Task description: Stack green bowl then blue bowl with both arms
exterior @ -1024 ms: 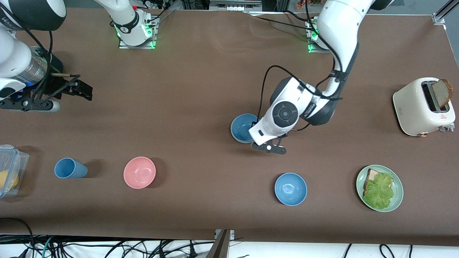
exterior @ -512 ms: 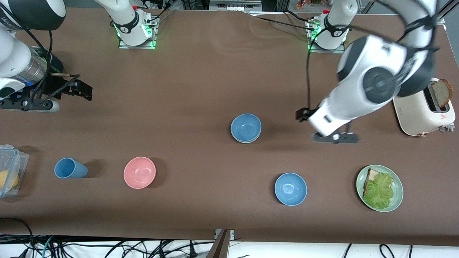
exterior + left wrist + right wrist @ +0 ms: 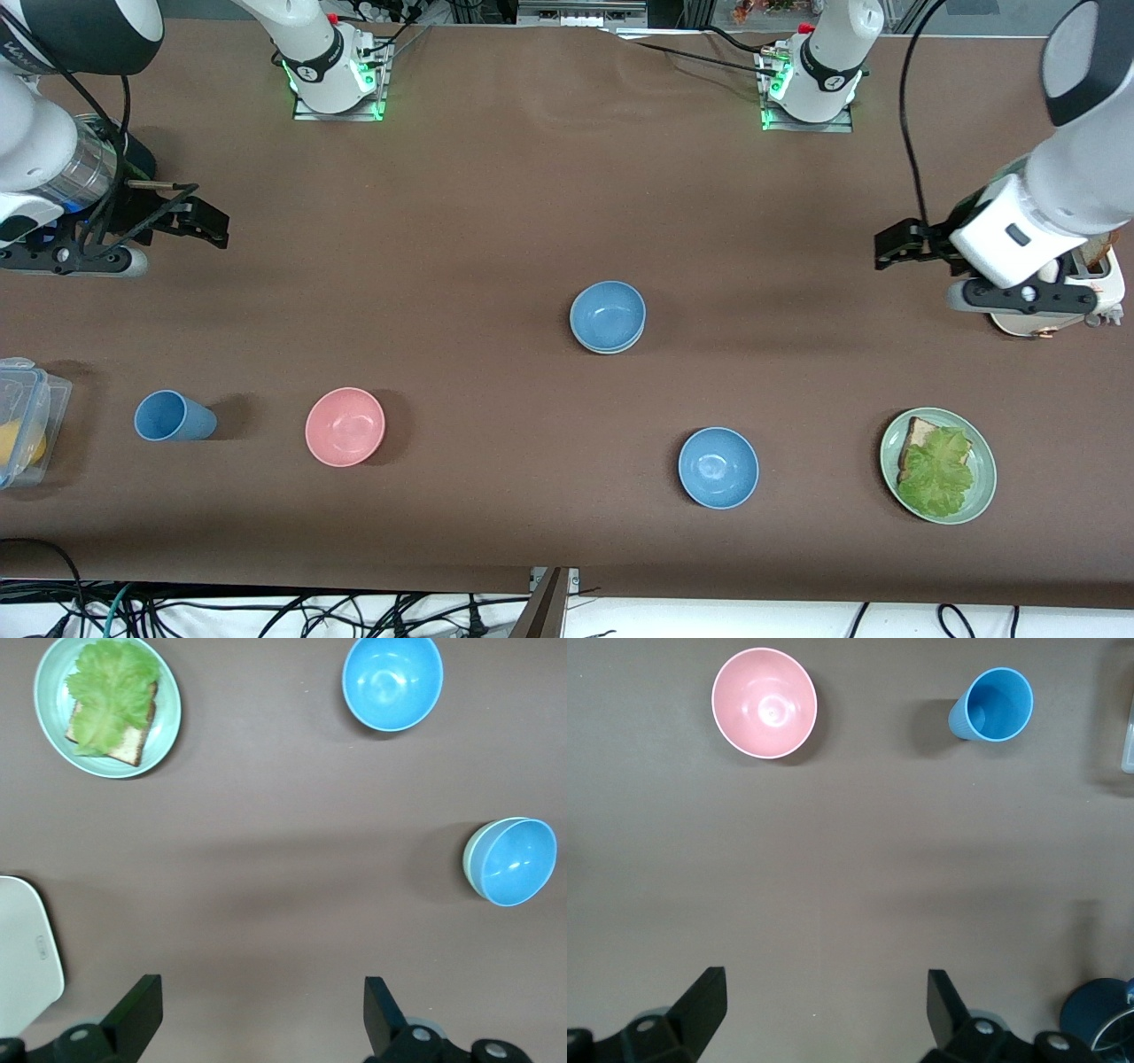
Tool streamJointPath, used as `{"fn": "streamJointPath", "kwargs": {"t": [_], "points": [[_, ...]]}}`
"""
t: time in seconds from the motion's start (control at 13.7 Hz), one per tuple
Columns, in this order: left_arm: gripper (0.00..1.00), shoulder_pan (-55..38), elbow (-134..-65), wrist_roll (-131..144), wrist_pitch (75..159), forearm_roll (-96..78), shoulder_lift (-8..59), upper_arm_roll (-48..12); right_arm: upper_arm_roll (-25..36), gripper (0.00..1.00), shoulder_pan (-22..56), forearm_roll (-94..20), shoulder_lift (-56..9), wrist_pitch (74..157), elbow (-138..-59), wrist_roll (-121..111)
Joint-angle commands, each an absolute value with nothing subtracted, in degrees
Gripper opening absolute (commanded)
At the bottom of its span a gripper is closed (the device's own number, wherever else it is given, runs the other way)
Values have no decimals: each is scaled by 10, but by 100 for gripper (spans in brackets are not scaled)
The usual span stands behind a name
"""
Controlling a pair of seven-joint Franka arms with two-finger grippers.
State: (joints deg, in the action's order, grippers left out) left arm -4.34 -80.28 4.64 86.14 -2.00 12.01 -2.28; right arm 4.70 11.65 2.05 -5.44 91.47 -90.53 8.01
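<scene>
The steel-blue bowl [image 3: 608,313] sits nested in the green bowl [image 3: 609,350] at mid-table; only the green bowl's pale rim shows beneath it. The stack also shows in the left wrist view, blue bowl [image 3: 516,861] inside the green rim [image 3: 469,861]. My left gripper [image 3: 895,244] is open and empty, up over the table beside the toaster, well apart from the stack; its open jaws show in the left wrist view [image 3: 263,1019]. My right gripper [image 3: 208,226] is open and empty, and that arm waits at its end of the table [image 3: 824,1014].
A brighter blue bowl [image 3: 718,467] and a green plate [image 3: 985,461] with bread and lettuce lie nearer the front camera. A pink bowl [image 3: 345,426], a blue cup [image 3: 173,416] and a clear container [image 3: 22,416] sit toward the right arm's end. A white toaster [image 3: 1028,323] is under the left arm.
My left arm has swung away from the stacked bowls toward its own end of the table, to beside the toaster, leaving the blue bowl in the green one. The right arm has not moved.
</scene>
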Motion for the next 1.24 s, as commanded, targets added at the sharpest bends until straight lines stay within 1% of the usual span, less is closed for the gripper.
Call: {"fn": "streamJointPath", "kwargs": {"t": [0.0,0.07,0.15,0.44,1.17], "points": [[100,-19,-972,26,958,-11,5,-31,47,100,117,15,-54,904,-897,81],[100,-19,-991,24,961,-11,-5,-25,47,100,117,15,-54,904,-898,81],[100,-20,-991,26,962,-11,-7,-22,47,100,117,14,-54,904,-899,81],[100,-19,-984,18,941,-4,-1,-25,47,100,116,0,-54,904,-901,80],[100,-8,-975,19,934,-4,9,-22,55,100,115,-11,-54,904,-901,78]]}}
